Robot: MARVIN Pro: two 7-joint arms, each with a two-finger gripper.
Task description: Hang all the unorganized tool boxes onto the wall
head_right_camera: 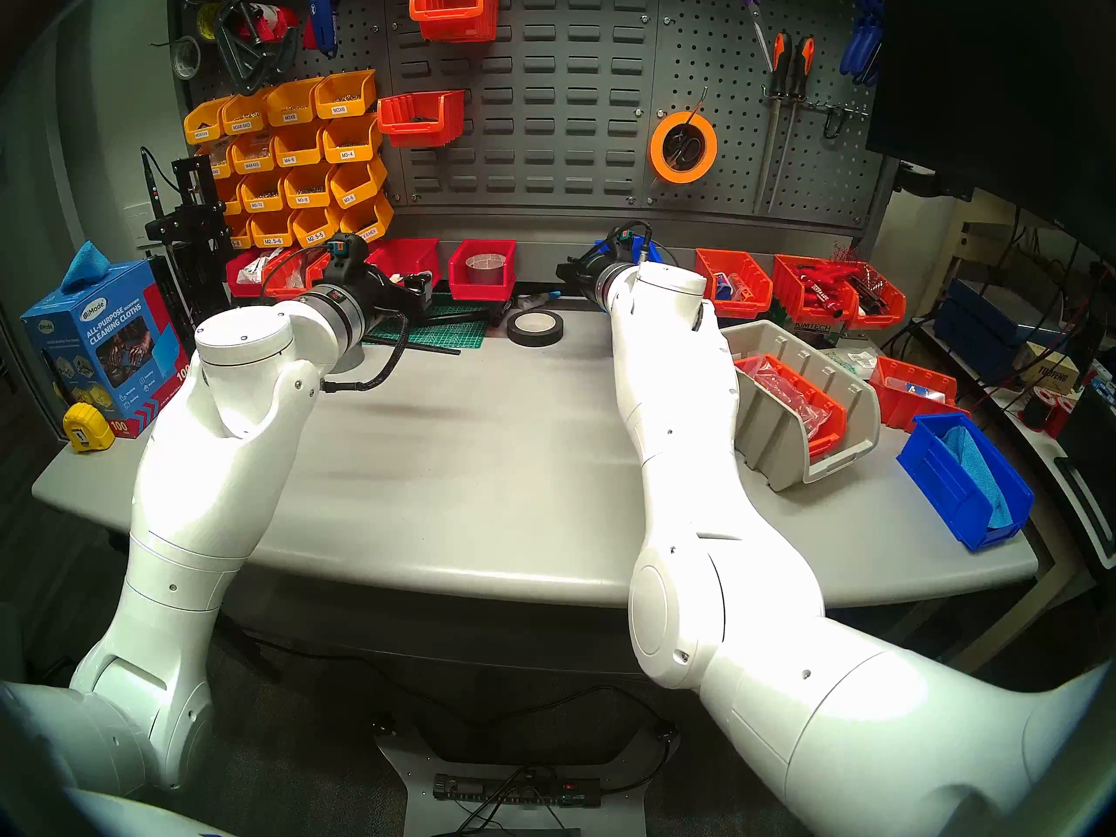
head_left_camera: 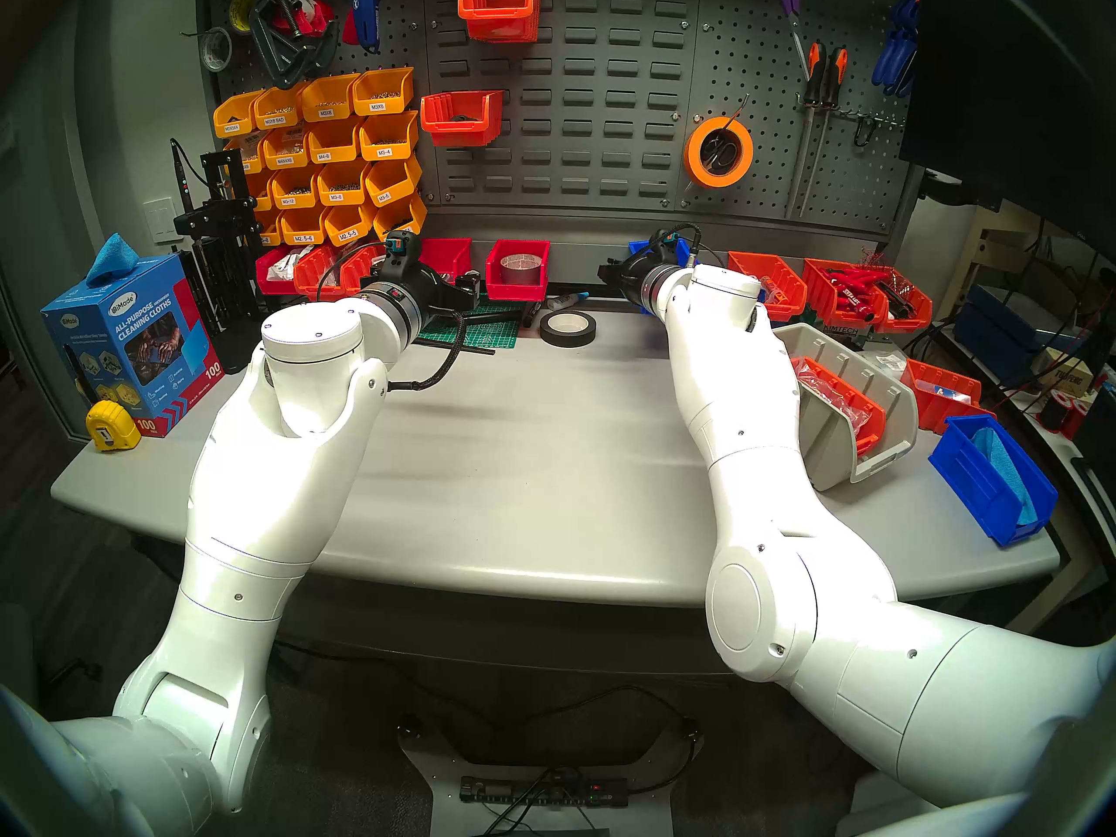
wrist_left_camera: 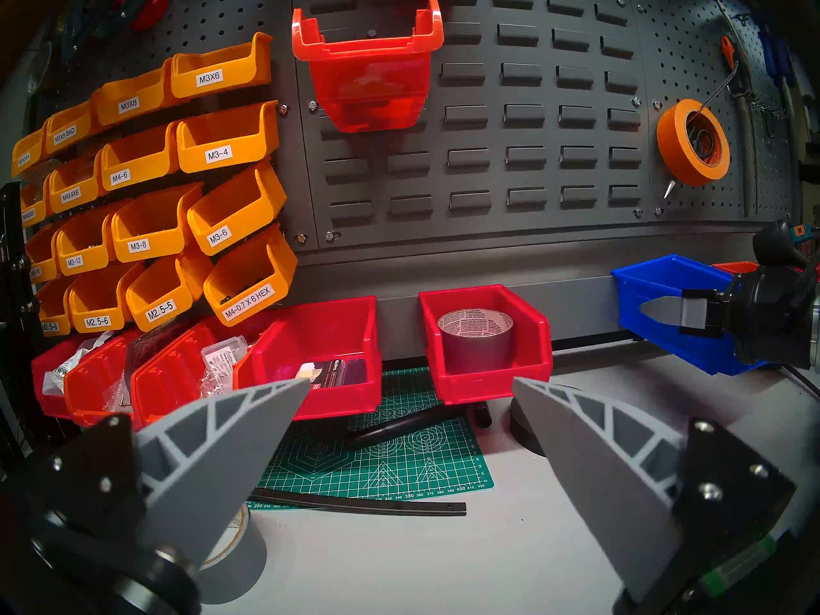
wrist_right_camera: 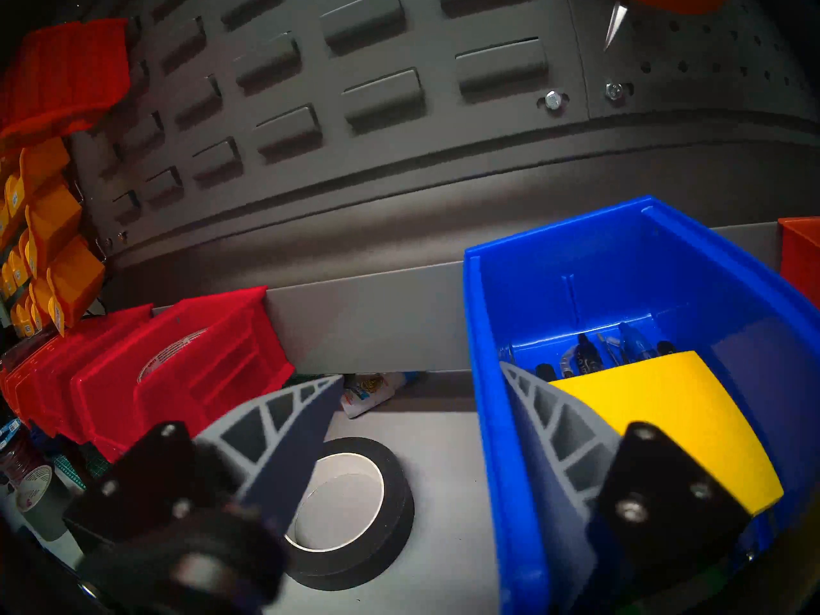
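Open around the left side wall of the blue bin [wrist_right_camera: 665, 290], one finger inside and one outside, the right hand [wrist_right_camera: 421, 405] has let go of it against the light strip of the wall [wrist_left_camera: 488, 157] at the surface's [head_left_camera: 543, 455] back edge. The left hand [wrist_left_camera: 410, 388] hangs released before two red bins [wrist_left_camera: 483, 348]. Yellow bins [wrist_left_camera: 217, 143] read "M3X6", "M3-4", "M4-0.7 X 6 HEX". At the right edge sit the beige bin [head_left_camera: 845, 383] and another blue bin [head_left_camera: 990, 485]; the left-edge box [head_left_camera: 127, 346] reads "ALL-PURPOSE CLEANING CLOTHS".
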